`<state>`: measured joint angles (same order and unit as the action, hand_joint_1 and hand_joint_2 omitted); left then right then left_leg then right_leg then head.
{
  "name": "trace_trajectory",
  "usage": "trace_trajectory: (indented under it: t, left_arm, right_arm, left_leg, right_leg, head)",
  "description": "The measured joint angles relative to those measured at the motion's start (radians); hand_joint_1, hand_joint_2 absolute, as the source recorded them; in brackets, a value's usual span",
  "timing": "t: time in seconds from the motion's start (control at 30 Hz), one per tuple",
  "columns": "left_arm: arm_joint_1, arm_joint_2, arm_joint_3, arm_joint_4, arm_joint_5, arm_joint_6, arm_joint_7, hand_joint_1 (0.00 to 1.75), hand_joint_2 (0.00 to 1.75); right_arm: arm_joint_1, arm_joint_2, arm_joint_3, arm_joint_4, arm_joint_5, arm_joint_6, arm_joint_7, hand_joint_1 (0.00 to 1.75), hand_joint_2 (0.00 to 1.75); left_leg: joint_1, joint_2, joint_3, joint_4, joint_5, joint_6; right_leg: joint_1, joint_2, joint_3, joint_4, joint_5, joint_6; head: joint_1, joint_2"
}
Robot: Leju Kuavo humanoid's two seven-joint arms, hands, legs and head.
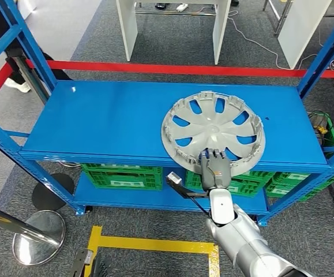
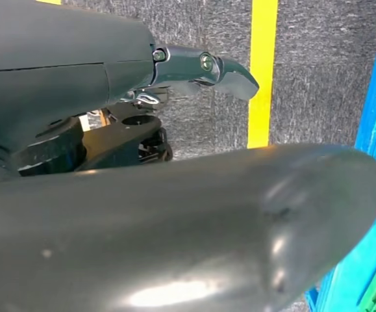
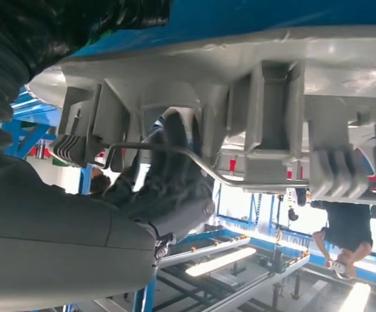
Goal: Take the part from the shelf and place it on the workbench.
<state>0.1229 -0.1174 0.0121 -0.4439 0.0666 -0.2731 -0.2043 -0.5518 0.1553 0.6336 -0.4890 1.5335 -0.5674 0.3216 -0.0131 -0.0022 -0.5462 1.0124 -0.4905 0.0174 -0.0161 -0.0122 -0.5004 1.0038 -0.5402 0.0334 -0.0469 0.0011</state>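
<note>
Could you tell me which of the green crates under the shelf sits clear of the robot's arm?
The leftmost green crate, alone under the shelf's left half; the others lie behind or beyond the right hand.

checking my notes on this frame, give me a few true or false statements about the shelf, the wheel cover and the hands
1. The wheel cover lies on the top level of the blue shelf. True.
2. The right hand is at the near rim of the wheel cover. True; the right wrist view shows its fingers over the rim.
3. The wheel cover sits at the left end of the shelf. False; it is toward the right end, overhanging the front edge.
4. Red crates stand on the lower level. False; the crates there are green.
5. The left hand is holding the wheel cover. False; it hangs over the grey floor near a yellow line, holding nothing.
</note>
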Motion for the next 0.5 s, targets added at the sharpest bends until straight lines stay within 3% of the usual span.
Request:
trace_trajectory:
  t: [0.5]
  left_arm:
    - [0.018, 0.004, -0.020, -0.034, 0.046, -0.002, 0.020, 0.00, 0.00]
  right_arm:
    - [0.002, 0.000, -0.001, 0.005, 0.000, 0.013, 0.003, 1.75, 1.75]
  left_leg:
    - [0.000, 0.000, 0.000, 0.000, 0.000, 0.000]
  right_leg:
    - [0.000, 0.000, 0.000, 0.000, 0.000, 0.000]
  head:
    - [0.000, 0.000]
